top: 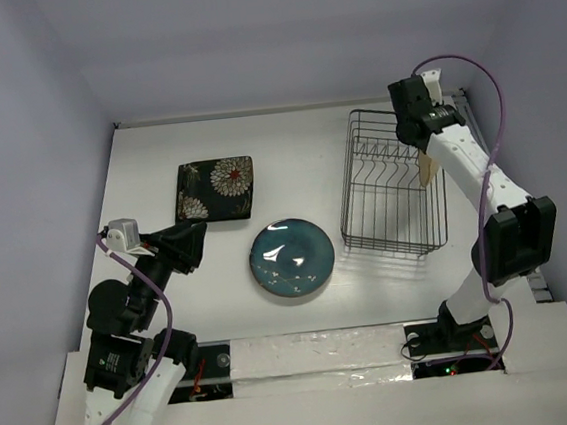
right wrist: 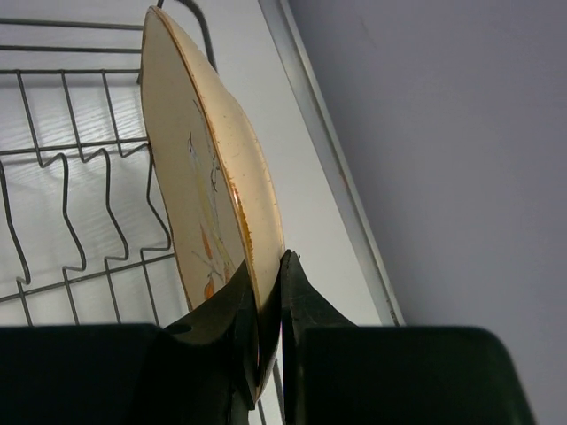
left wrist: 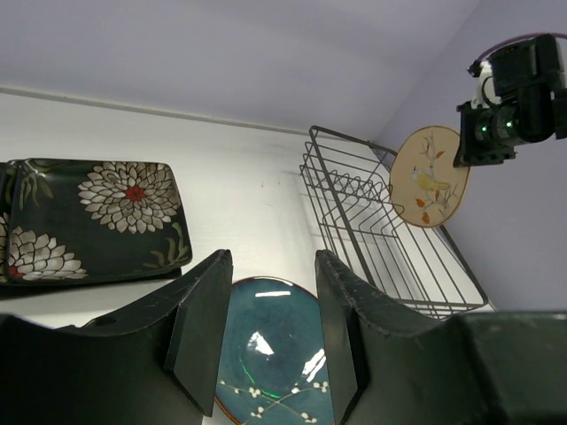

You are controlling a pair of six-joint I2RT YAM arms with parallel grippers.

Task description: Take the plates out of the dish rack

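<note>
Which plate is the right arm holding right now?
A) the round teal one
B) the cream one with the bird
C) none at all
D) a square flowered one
B: the right fingers are pinched on the rim of the cream bird plate at the dish rack, while the round teal plate and the square flowered plates lie on the table.

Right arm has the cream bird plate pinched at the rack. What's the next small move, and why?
Probably lift the cream plate straight up, clear of the dish rack, before carrying it left. The right pincer is shut on its rim, holding it on edge near the wires. The round teal plate and square plates already lie on the table to the left.
</note>
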